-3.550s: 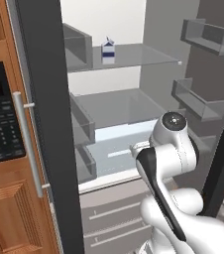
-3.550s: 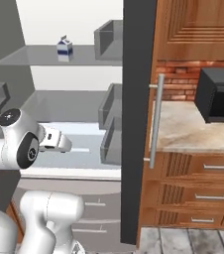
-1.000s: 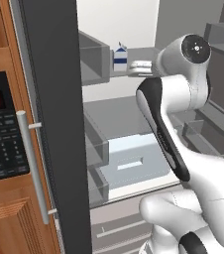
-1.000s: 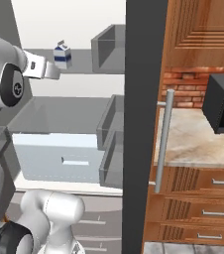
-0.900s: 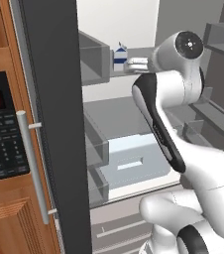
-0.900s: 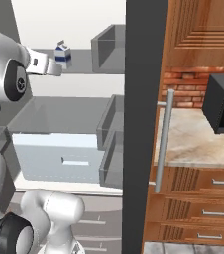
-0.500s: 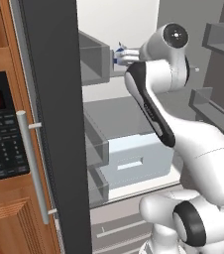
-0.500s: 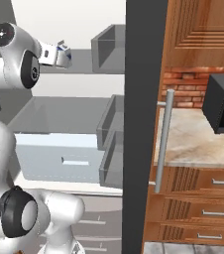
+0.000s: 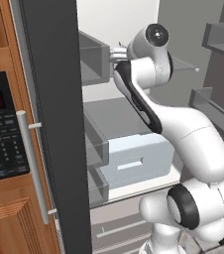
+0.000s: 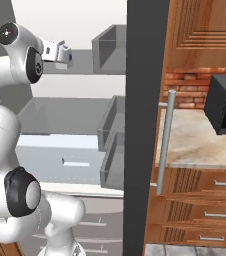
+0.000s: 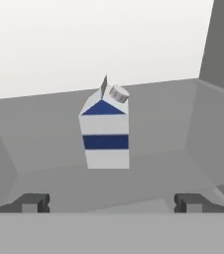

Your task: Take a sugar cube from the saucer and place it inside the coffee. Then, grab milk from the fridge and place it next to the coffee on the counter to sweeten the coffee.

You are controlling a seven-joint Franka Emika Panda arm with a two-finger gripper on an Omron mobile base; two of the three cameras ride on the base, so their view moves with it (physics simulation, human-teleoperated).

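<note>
We have the arm raised high and reaching into the open fridge (image 9: 134,99), whose dark grey door (image 9: 54,124) stands in the foreground of the left base view and whose white back wall shows above the pale grey shelves. Our gripper (image 11: 112,202) points straight at the milk (image 11: 106,130), and its two dark fingertips (image 11: 32,202) are spread wide apart with nothing between them; they sit short of the carton and do not touch it. The milk stands upright on the upper shelf (image 11: 49,134), closer to the shelf's front edge than to its back edge, roughly midway between the left and right side walls. It is a white carton with a gabled top, a round grey cap and dark blue bands across its front. In the right base view the hand (image 10: 61,53) hangs over the front edge of that same shelf, near a grey door bin (image 10: 110,47). Lower in the fridge a pale drawer (image 9: 136,161) with a slot handle is shut. To the right of the fridge, the counter (image 10: 200,145) carries a black microwave (image 10: 225,105) at its back edge, in front of a brick wall, above wooden drawers (image 10: 205,210) with silver handles.
</note>
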